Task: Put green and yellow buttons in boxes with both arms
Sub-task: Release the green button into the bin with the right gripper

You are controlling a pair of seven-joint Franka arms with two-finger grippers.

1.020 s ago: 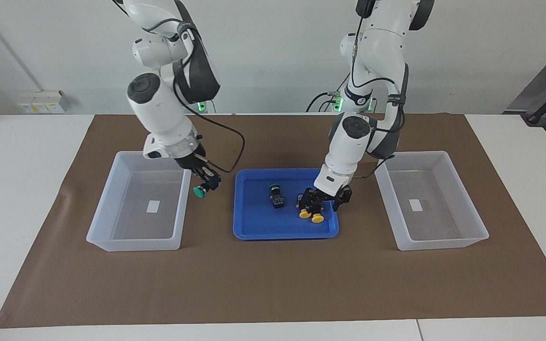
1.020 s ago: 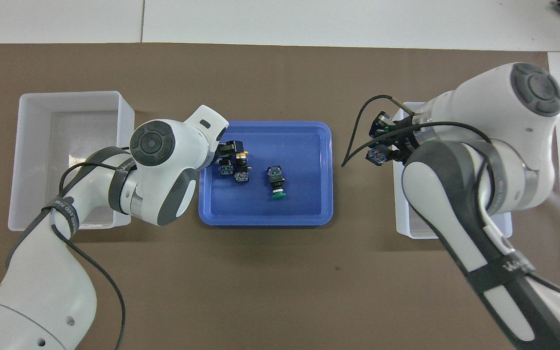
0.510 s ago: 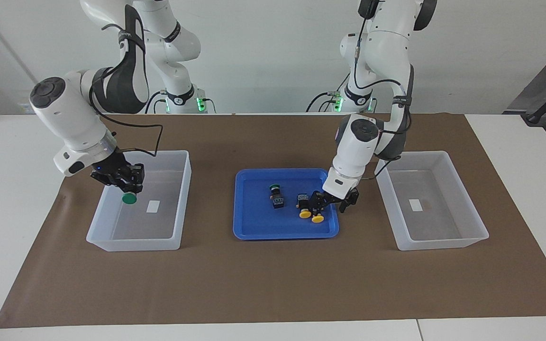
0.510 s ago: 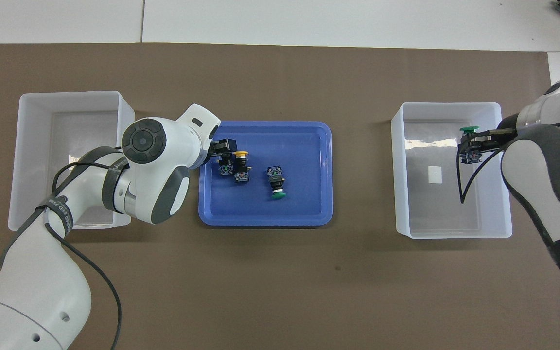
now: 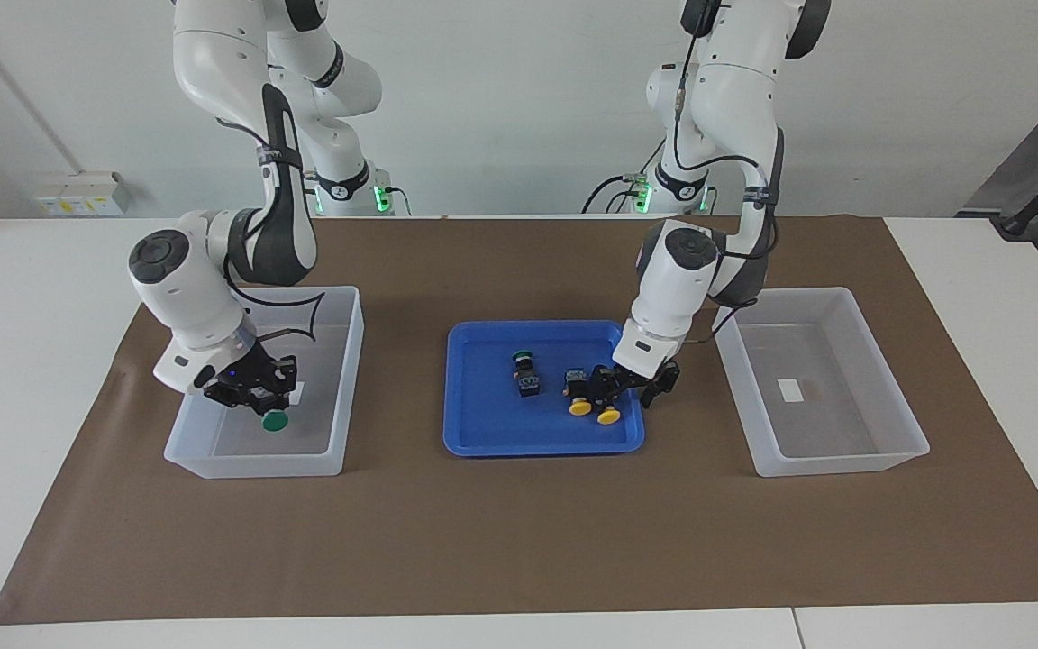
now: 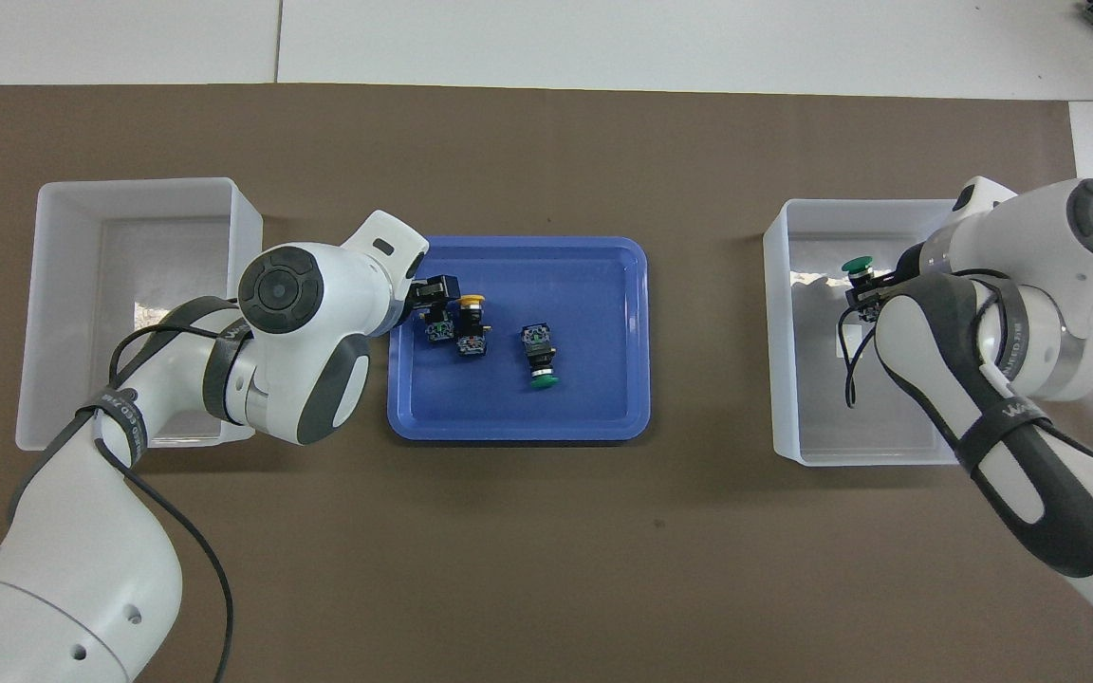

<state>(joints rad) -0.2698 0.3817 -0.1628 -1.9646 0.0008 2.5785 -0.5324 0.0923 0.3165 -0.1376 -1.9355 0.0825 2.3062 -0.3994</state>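
Right arm's black two-finger hand (image 5: 249, 386) is sitting low inside the translucent white rectangular plastic tub (image 5: 204, 455) at the right arm's end of the brown paper-covered surface (image 5: 519, 541). Its fingers are holding the black body of a green mushroom-capped push-button (image 5: 275, 420). The button's long axis is running away from the robots, cap end pointing that way and slightly downward. Whether the cap is touching the tub floor cannot be told. A small white label (image 5: 297, 392) is lying on the tub floor just beside the hand.

At mid-surface a shallow blue plastic tray (image 5: 483, 442) is holding three switches. A second green-capped black push-button (image 6: 539, 358) is lying on its side near the tray's centre, long axis running toward and away from the robots, cap pointing toward them in the overhead view.

Two yellow-capped black push-buttons (image 5: 593, 406) are lying side by side, touching, nearer the left arm's end of the tray, caps pointing away from the robots, long axes parallel. Left arm's black two-finger hand (image 5: 630, 383) is resting down at these buttons, fingers spread apart, gripping nothing visibly.

A second identical translucent white tub (image 5: 843, 460) is standing at the left arm's end, holding only its white label (image 5: 787, 389).
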